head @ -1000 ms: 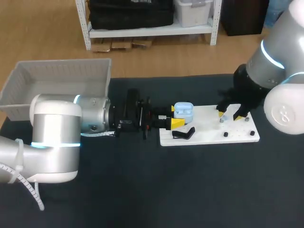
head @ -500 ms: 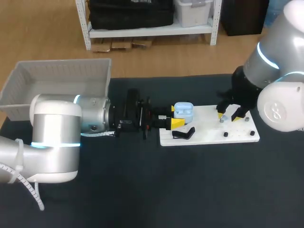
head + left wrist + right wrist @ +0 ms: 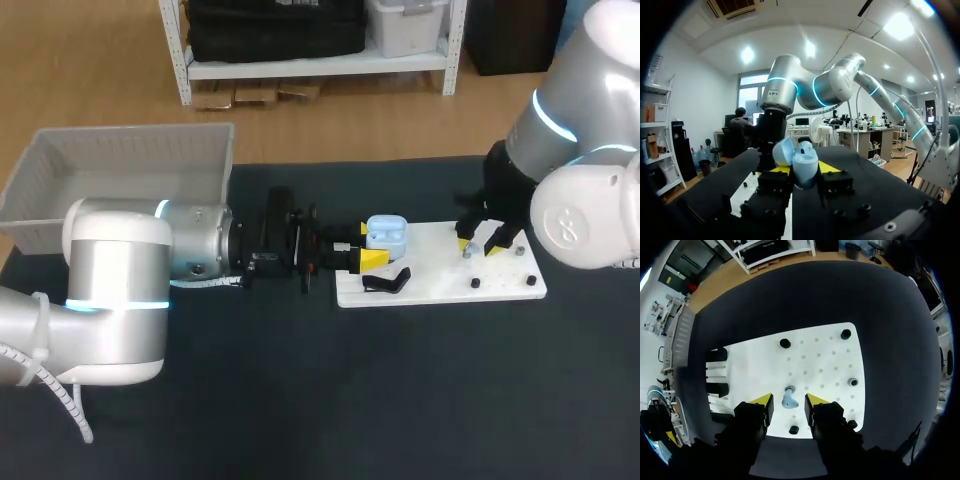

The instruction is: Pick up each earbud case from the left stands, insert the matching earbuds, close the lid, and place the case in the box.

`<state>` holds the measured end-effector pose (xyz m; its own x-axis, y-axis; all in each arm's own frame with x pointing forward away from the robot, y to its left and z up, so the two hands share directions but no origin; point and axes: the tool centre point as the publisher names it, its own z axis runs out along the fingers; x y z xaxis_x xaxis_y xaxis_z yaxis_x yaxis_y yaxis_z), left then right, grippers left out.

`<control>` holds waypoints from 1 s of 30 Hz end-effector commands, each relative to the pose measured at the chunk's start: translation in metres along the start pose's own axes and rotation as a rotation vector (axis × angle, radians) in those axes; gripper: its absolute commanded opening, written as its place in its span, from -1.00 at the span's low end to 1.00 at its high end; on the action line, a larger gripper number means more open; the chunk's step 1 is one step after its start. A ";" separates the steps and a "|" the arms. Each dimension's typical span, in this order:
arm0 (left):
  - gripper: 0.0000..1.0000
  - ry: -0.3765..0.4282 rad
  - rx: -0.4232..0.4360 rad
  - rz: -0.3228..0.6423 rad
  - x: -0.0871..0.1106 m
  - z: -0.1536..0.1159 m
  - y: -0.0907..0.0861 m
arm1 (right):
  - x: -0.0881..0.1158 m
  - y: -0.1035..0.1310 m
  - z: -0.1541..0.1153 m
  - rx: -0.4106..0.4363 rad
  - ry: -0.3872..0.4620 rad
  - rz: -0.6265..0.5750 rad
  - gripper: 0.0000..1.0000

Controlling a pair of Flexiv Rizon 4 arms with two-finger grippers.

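The task looked to be at an early stage: 1 light blue earbud case [image 3: 386,233] was off its stand and held lid-open in the left jaws, while the grey box [image 3: 120,150] at 10 o'clock on the tabletop [image 3: 350,400] showed no case in the part of it that could be seen. Whether an earbud sat in the case could not be told. 1 light blue earbud [image 3: 789,399] stood on a peg of the white board [image 3: 440,285], which lay at 3 o'clock from the tabletop's middle, so inserting, closing the lid and boxing all appeared to be left. The left arm [image 3: 150,270] lay low and level from 9 o'clock, its jaws closed on the case from 2 sides at the board's 9 o'clock edge, just above a black stand [image 3: 386,281]; the left wrist view showed the case upright between the yellow tips with its lid tipped back. The right arm [image 3: 560,150] came in from 2 o'clock and pointed straight down over the board. Its jaws were open, 1 yellow tip on each side of the earbud with a small gap on both sides, not gripping it.
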<state>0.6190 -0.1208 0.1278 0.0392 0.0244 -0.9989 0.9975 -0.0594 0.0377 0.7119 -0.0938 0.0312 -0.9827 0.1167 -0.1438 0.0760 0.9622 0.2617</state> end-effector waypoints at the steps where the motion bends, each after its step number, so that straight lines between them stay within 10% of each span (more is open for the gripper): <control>1: -1.00 -0.002 -0.006 0.003 0.001 0.000 -0.002 | -0.001 0.001 0.001 0.004 0.005 0.000 -0.25; 19: -1.00 -0.002 -0.006 0.003 0.001 0.000 -0.002 | -0.001 0.000 0.003 0.014 0.017 0.004 -0.38; 30: -1.00 -0.002 -0.006 0.003 0.001 0.000 -0.002 | -0.001 -0.002 0.002 0.021 0.016 0.000 -0.84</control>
<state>0.6190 -0.1208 0.1278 0.0392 0.0244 -0.9989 0.9975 -0.0594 0.0377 0.7132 -0.0939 0.0278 -0.9853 0.1123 -0.1287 0.0783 0.9666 0.2439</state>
